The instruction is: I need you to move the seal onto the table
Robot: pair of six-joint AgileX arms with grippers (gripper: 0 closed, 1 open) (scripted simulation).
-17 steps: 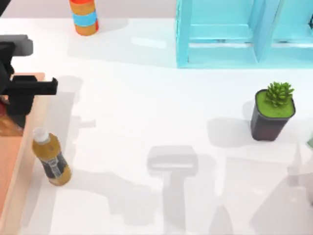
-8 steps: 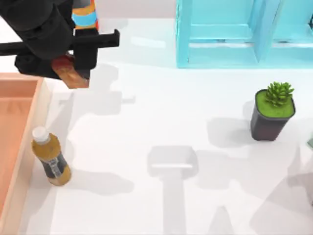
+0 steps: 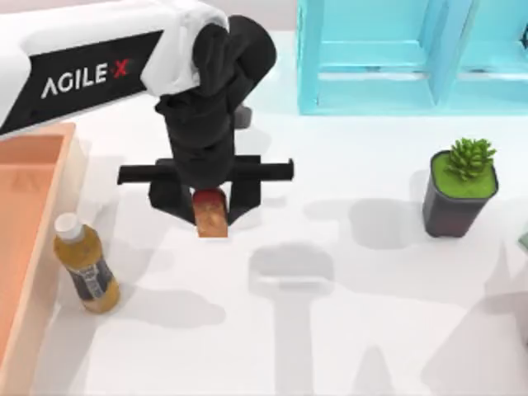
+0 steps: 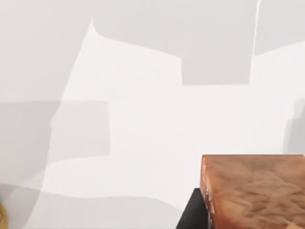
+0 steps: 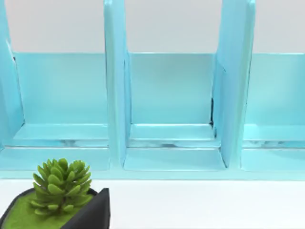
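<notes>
Surface: large plain white table [image 3: 346,330] is being overflown.
Left gripper [image 3: 209,206]: is being kept clamped on small orange-brown, red-topped seal [image 3: 211,216].
Handling: judged light, rigid; flat sides are being gripped.

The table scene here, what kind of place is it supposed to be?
Probably a rendered test tabletop, not a real room: a plain white table with a light-blue shelf unit, a potted succulent, and the left tool holding a seal.
</notes>
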